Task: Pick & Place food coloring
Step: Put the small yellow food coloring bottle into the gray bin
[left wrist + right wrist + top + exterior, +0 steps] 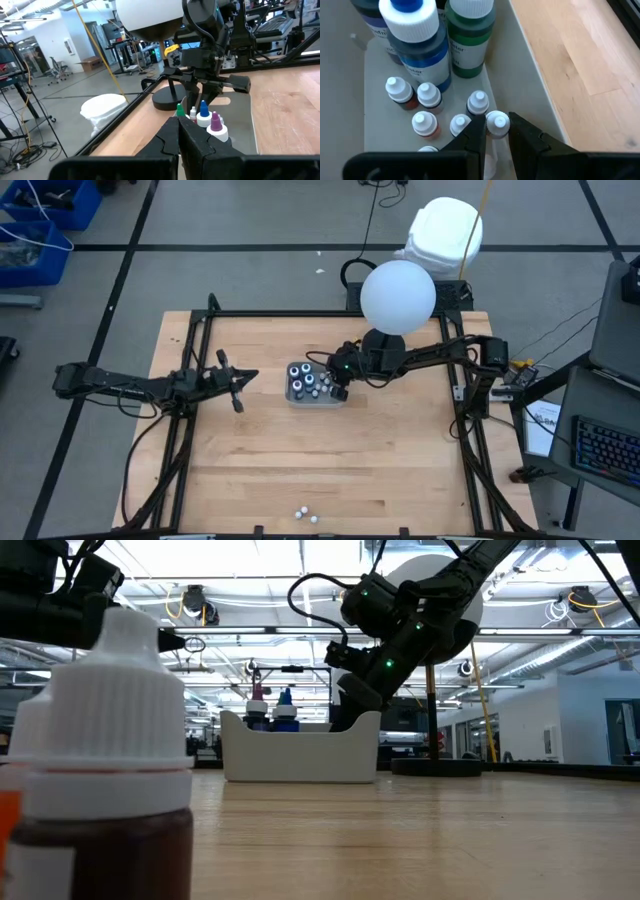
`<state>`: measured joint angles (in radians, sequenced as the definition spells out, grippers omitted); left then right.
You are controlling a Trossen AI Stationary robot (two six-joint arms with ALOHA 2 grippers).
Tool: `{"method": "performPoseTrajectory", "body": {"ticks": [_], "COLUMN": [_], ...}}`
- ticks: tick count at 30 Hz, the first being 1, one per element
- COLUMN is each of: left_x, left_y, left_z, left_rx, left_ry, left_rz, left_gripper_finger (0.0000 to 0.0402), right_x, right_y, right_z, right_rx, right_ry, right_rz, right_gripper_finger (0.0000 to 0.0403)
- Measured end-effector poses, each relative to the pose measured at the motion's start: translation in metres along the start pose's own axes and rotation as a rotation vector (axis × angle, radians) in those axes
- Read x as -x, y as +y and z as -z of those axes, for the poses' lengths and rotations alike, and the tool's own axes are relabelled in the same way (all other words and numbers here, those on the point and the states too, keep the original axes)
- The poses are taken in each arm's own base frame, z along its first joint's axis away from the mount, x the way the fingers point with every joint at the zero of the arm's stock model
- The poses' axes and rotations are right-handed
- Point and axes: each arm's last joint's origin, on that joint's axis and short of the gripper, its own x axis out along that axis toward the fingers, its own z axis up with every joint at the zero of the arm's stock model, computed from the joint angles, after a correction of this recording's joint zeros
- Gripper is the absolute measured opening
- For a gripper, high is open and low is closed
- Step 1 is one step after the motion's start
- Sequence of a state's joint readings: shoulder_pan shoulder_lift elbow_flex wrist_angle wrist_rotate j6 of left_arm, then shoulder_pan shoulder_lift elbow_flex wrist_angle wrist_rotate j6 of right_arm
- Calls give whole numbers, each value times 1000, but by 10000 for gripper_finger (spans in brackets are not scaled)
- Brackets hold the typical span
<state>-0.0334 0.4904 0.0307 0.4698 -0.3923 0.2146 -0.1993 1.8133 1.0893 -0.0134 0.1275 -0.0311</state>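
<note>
We are seeing the right pincer point(492, 131) reaching down into the small pale grey plastic tray point(300, 398) near the middle of the light wooden desk point(330, 470). Its two dark fingers point(472, 135) are pinching the white cap of one tiny food coloring bottle point(497, 123), which is standing upright in the tray at its wall. Beside it, more tiny white-capped bottles point(424, 122) are standing in the same tray, along with larger blue point(417, 40) and green point(469, 42) bottles at one end.

The left pincer point(238, 383) is hovering over the desk a little to the tray's left, fingers pressed together, holding nothing.

Three tiny white-capped bottles point(305, 514) are sitting apart at the desk's near edge. A large white globe on a black stand point(397, 296) is standing just behind the tray.
</note>
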Motion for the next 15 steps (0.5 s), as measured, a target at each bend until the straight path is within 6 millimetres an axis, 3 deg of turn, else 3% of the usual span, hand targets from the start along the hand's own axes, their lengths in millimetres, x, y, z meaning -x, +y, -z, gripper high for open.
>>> {"method": "performPoseTrajectory", "body": {"ticks": [15], "left_x": [0], "left_y": [0], "left_z": [0], "left_rx": [5], "left_ry": [1], "left_rz": [0], "left_gripper_finger": [12], "right_x": [0], "right_y": [-4], "right_z": [3], "right_rx": [-22], "right_ry": [30], "right_rz": [9], "right_gripper_finger": [56]}}
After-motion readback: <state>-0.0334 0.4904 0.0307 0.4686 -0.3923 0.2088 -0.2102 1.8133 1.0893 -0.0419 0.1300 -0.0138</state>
